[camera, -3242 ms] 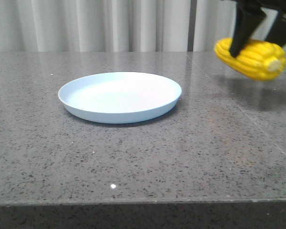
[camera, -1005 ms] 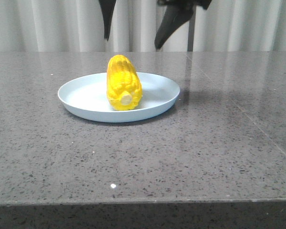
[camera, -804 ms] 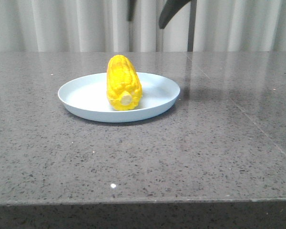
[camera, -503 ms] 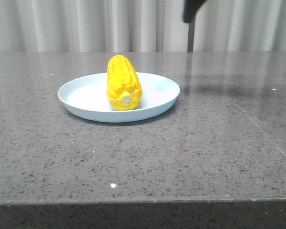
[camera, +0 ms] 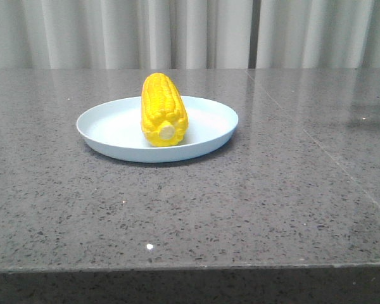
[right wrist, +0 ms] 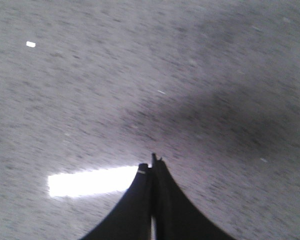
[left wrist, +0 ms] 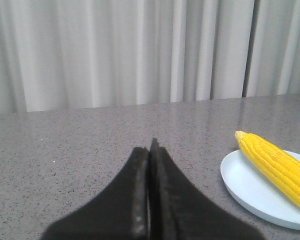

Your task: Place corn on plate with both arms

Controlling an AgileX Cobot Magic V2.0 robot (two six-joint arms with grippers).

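Yellow corn lies on our pale blue plate, stub end toward the front camera, nothing touching it. A moment ago a dark gripper part hung above the table's far side; now it has left the front view. Our left gripper and right gripper both show fingers pressed together, empty, over bare granite. We judge the placing done.
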